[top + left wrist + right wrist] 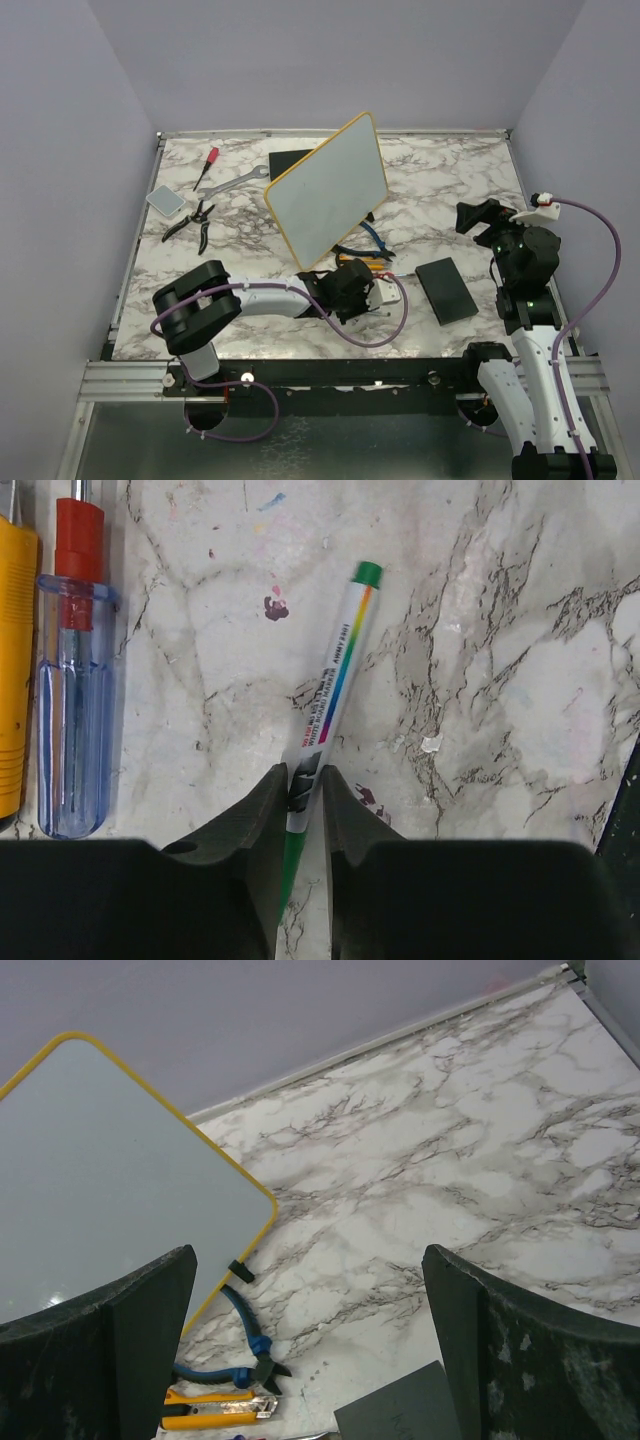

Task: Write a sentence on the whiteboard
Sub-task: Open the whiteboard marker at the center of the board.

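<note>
The whiteboard [328,190] stands tilted at the table's middle, yellow-rimmed and blank; no sentence shows on it. It also shows in the right wrist view [100,1170]. My left gripper [305,790] is low at the table, in front of the board [350,288]. Its jaws are shut on a white marker [335,685] with a rainbow stripe and green cap, which lies on the marble. My right gripper [310,1350] is open and empty, raised at the right [492,220].
A blue-handled screwdriver [68,680] and yellow utility knife [15,660] lie left of the marker. Blue pliers [235,1345] lie by the board's corner. A black pad [446,290] lies right of centre. A wrench [235,182], black pliers [193,222], a grey pad [166,199] lie far left.
</note>
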Action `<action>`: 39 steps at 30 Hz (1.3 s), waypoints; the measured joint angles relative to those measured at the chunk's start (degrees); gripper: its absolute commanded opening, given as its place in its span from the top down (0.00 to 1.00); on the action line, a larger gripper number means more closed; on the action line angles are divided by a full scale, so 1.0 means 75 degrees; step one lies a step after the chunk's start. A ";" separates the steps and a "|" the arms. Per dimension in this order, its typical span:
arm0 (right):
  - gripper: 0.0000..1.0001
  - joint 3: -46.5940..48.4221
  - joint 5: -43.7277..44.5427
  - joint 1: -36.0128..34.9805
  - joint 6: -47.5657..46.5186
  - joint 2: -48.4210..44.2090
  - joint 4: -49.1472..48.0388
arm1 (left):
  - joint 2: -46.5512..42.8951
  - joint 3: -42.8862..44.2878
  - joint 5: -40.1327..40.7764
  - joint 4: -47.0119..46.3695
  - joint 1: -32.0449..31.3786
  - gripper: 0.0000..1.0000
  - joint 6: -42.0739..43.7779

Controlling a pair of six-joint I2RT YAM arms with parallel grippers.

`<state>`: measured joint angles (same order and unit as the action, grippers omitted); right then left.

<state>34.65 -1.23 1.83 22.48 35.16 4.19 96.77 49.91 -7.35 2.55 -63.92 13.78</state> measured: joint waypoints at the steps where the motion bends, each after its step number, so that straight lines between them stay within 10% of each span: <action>1: 0.01 0.0000 -0.0003 0.0000 0.0003 -0.0003 0.0003 | -0.0003 -0.0009 0.0006 -0.0009 -0.0015 0.86 -0.0009; 5: 0.00 0.0000 0.0000 0.0000 0.0006 0.0006 0.0003 | -0.0017 -0.0017 0.0041 0.0003 -0.0114 1.00 -0.0140; 18: 0.00 -0.0134 -0.0641 0.0000 0.0469 0.0764 -0.0152 | -0.1958 -0.0781 0.0475 0.0478 -0.0181 1.00 -0.0755; 32: 0.07 0.0122 -0.5724 -0.0055 0.0880 0.3290 0.0458 | -0.3958 -0.0781 0.0128 0.0889 0.0525 1.00 -0.0688; 39: 0.21 0.0189 -0.6846 -0.1798 0.0650 0.3841 0.1116 | -0.4150 -0.0781 -0.0289 0.1058 0.0571 1.00 -0.0627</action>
<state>36.07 -52.58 -11.66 27.35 63.96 12.56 65.65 44.05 -9.52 10.48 -59.64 9.08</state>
